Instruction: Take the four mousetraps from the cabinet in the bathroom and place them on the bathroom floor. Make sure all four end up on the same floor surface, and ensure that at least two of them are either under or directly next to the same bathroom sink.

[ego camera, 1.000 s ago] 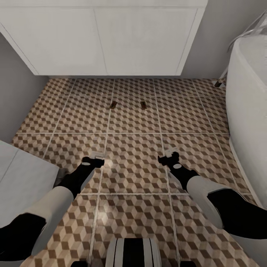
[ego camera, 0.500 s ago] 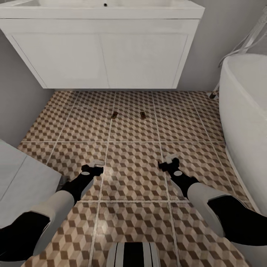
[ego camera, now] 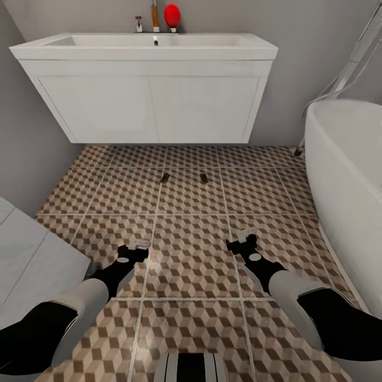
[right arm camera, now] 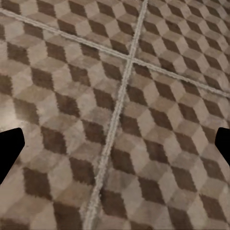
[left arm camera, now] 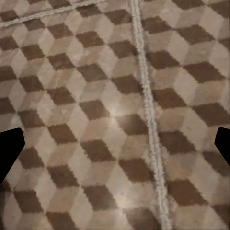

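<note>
Grey wall (ego camera: 32,143) closes the scene at the far left, and a pale flat-topped unit (ego camera: 32,260) juts in low beside the left arm. Next comes the left pincer (ego camera: 139,248), held over the bathroom floor (ego camera: 191,244) with its fingers spread wide; in the left wrist view only the two dark fingertips (left arm camera: 10,148) show at the frame edges, patterned tile between them and nothing held. Ahead of it stands a white wall-hung sink (ego camera: 148,79) with two flat doors below the basin, and on its back ledge a chrome tap (ego camera: 138,23), a tall brown tap (ego camera: 155,16) and a red round object (ego camera: 172,15).

Two mousetraps lie on the tiles just in front of the sink: the left mousetrap (ego camera: 165,178), turned slightly askew, and the right mousetrap (ego camera: 203,178), near it but apart, on the same tile. Both rest flat on the same cube-patterned floor, well ahead of the arms.

Further right, the right pincer (ego camera: 245,240) hovers over the floor, also wide open and empty; the right wrist view shows its dark fingertips (right arm camera: 10,153) far apart above crossing grout lines. At the far right, a white bathtub (ego camera: 345,175) curves along the floor's edge.
</note>
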Motion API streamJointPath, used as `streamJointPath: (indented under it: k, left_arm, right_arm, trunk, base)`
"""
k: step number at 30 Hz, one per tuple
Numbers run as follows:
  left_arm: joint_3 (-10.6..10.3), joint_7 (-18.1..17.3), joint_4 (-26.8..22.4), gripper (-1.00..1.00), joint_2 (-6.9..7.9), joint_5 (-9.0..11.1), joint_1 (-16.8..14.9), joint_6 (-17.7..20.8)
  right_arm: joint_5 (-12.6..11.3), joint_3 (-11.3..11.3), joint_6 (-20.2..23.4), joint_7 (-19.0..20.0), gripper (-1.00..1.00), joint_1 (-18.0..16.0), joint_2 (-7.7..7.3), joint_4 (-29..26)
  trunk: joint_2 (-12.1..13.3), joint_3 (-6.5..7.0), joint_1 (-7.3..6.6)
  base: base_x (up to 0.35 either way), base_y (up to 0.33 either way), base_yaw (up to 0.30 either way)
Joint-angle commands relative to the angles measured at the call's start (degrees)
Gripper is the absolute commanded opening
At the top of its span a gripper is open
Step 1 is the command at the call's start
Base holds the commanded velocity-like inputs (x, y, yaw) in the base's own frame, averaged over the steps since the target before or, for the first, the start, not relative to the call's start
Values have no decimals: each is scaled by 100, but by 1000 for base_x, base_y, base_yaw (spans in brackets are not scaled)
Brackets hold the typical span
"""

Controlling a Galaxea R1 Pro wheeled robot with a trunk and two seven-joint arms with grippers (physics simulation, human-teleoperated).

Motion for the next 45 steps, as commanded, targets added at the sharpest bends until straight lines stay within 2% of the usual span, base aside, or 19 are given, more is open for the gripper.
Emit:
streamJointPath:
  k: [1, 10, 15, 20, 29, 33, 41, 43, 45]
  left_arm:
    - [-49, 24, 72, 100, -4, 52, -4, -59]
    - [-49, 16, 674, 100, -35, 52, -5, -535]
    - [-44, 16, 1055, 100, -81, 57, -4, -850]
    - [-41, 9, 1185, 100, -89, 74, 67, -1004]
    - [-41, -13, 1215, 100, -88, 78, 408, -1203]
    - [-40, -19, 1219, 100, -60, 78, 711, -1556]
    - [-40, -34, 1219, 100, 21, 79, 998, -1630]
    - [-40, -40, 1219, 100, 31, 81, 1118, -1651]
    - [-40, -42, 1222, 100, 32, 80, 1157, -1699]
  right_arm:
    - [58, 8, -9, -43, 100, 21, 2, 8]
    - [54, 8, -146, -48, 100, 123, 2, 12]
    - [52, 8, -197, -49, 100, 296, 7, 12]
    - [44, 8, -231, -52, 100, 531, 16, 7]
    - [12, 6, -433, -49, 100, 954, 27, 6]
    - [-137, 0, -610, -49, 100, 1236, 24, 13]
    - [-493, -1, -777, -49, 100, 1605, 12, 14]
    - [-622, -1, -842, -49, 100, 1791, 5, 14]
    - [-658, -1, -882, -49, 100, 1862, 4, 14]
  trunk:
    - [0, 29, -3]
    - [12, 307, -26]
    - [19, 461, -39]
    - [26, 616, -52]
    - [38, 892, -75]
    - [198, 996, -163]
    - [519, 1204, -339]
    - [599, 1256, -383]
    - [679, 1309, -427]
  base:
    - [0, 0, 0]
    - [0, 0, 0]
    - [0, 0, 0]
    - [0, 0, 0]
    - [0, 0, 0]
    - [0, 0, 0]
    - [0, 0, 0]
    - [0, 0, 0]
    - [0, 0, 0]
